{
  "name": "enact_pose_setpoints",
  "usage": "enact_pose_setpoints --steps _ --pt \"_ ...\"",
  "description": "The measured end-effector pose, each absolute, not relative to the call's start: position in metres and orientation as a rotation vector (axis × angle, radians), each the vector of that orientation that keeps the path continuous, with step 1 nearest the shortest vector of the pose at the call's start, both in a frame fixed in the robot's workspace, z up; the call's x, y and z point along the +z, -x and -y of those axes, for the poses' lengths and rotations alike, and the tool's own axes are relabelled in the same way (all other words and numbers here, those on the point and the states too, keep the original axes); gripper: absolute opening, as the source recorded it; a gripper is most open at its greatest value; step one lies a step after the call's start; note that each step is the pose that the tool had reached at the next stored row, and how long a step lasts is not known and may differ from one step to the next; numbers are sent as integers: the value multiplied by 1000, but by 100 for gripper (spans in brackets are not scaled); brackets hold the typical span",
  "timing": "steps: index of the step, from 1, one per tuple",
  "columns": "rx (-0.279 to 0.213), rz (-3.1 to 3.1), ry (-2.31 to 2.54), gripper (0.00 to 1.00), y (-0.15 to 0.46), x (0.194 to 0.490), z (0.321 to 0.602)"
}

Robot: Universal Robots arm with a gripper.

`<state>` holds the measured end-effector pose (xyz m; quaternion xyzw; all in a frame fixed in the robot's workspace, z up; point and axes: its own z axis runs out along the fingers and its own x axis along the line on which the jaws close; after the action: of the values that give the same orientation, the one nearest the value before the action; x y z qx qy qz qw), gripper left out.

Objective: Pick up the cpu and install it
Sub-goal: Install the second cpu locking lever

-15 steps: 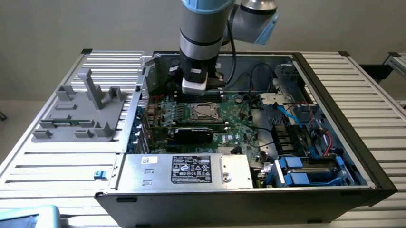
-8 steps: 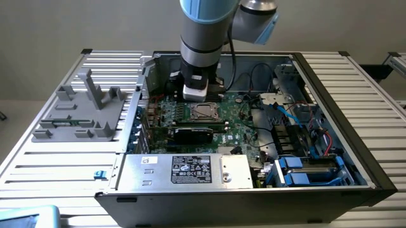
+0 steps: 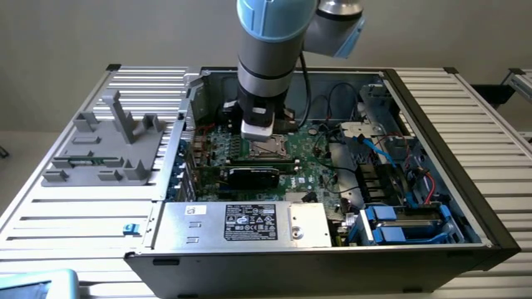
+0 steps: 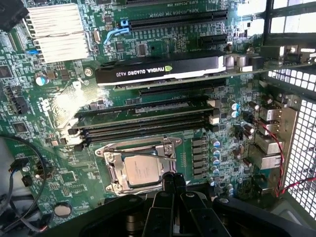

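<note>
The cpu [image 4: 140,170], a flat silver-beige square, lies flat inside the metal socket frame [image 4: 109,160] on the green motherboard. My gripper [image 4: 173,181] is shut, its dark fingertips pressed together right at the cpu's edge, with nothing visible between them. In the exterior view the gripper [image 3: 258,132] hangs low inside the open computer case [image 3: 465,143], just above the socket and cpu [image 3: 268,148].
Black memory slots [image 4: 143,123] run beside the socket, and beyond them lies a black graphics card [image 4: 158,71]. A finned heatsink [image 4: 52,32] stands further off. Cables and drive bays [image 3: 399,218] fill the case's right in the exterior view. A grey fixture with posts [image 3: 108,143] stands outside at the exterior view's left.
</note>
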<state>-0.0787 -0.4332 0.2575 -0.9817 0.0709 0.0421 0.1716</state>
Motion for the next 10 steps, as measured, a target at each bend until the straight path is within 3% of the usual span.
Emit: enact_pose_setpoints --steps 10 --pt "124 -202 2785 12 78 242 439"
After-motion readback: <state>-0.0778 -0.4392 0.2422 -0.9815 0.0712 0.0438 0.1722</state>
